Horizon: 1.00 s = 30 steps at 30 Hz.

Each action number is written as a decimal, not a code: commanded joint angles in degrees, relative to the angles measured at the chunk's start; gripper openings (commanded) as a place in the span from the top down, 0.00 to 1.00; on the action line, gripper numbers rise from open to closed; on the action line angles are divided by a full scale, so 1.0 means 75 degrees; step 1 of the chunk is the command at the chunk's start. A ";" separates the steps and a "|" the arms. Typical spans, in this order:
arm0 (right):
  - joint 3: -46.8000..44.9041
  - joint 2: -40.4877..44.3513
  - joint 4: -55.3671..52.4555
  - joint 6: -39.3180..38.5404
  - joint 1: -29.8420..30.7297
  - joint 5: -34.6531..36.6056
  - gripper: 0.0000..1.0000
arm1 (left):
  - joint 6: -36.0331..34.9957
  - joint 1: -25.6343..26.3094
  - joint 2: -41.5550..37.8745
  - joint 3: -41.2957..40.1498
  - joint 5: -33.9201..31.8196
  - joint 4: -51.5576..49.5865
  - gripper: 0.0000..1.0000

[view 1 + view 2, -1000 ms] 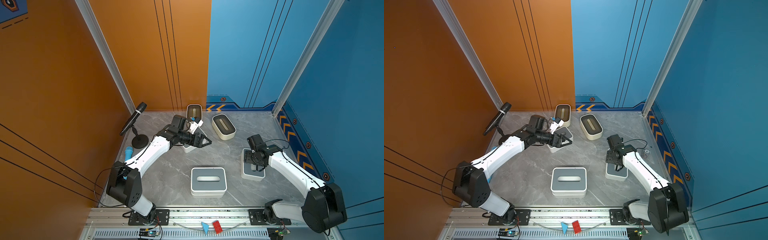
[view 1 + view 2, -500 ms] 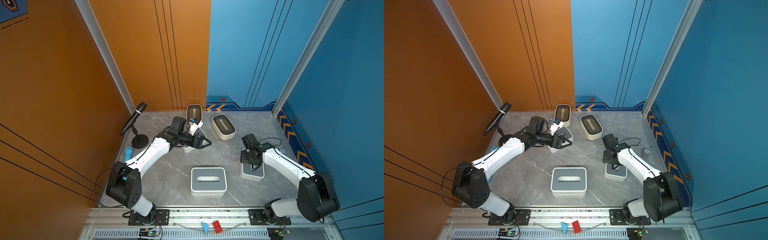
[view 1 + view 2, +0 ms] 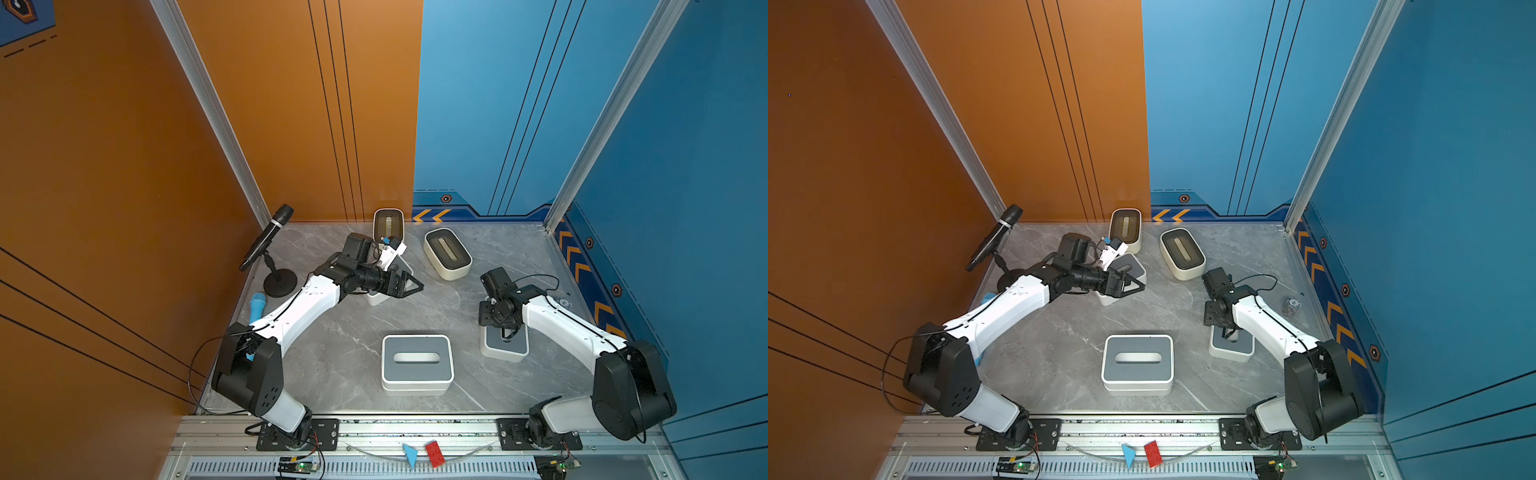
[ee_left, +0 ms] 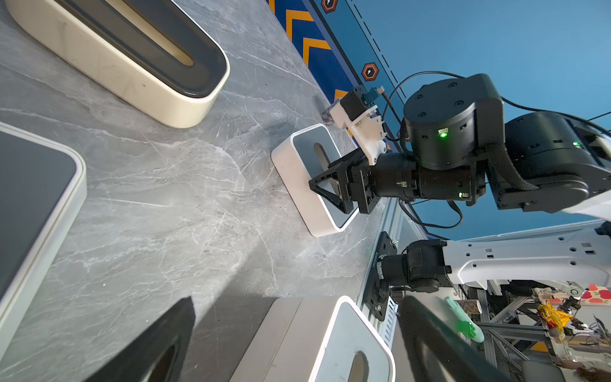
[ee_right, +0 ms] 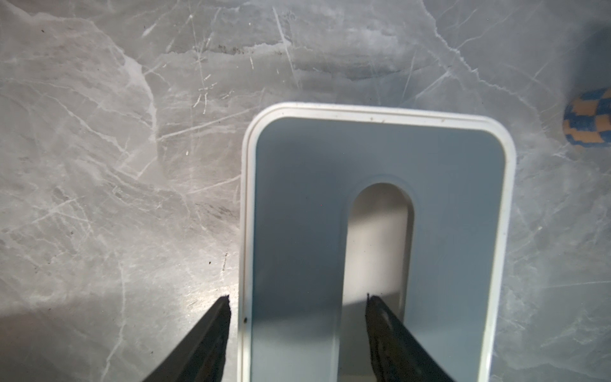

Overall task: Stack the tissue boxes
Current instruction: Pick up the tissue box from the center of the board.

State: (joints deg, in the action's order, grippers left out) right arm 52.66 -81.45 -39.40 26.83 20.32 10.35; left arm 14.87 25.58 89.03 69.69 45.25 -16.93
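tissue box (image 5: 297, 198) with grey lid sits at the desk's (image 3: 353, 332) right side, long axis running front to back; right hand (image 5: 297, 299), half-narrow, straddles one long wall, a finger in the slot. left hand (image 3: 409, 286) wide.

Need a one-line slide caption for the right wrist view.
Right hand straddles a grey-lidded tissue box: one finger outside its wall, one over the slot.

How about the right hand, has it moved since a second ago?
Yes. In a top view the right hand has slid across the small grey-lidded box, which stayed put, toward the side facing the large grey-lidded box.
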 commanded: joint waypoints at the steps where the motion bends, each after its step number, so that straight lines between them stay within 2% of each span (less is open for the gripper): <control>1: 0.0112 -0.0172 0.0027 -0.0016 0.0039 -0.0012 0.35 | 0.0044 0.0069 -0.0165 -0.0115 0.0142 0.0077 0.02; 30: -0.0036 -0.0516 0.0261 0.0091 0.0186 -0.0048 0.44 | 0.0032 0.0187 -0.0156 -0.0122 0.0154 0.0054 0.02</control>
State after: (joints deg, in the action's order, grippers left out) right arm 52.66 -84.33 -37.91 27.00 21.17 10.33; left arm 15.00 26.65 89.03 69.65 45.25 -16.93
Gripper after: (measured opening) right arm 0.565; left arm 0.978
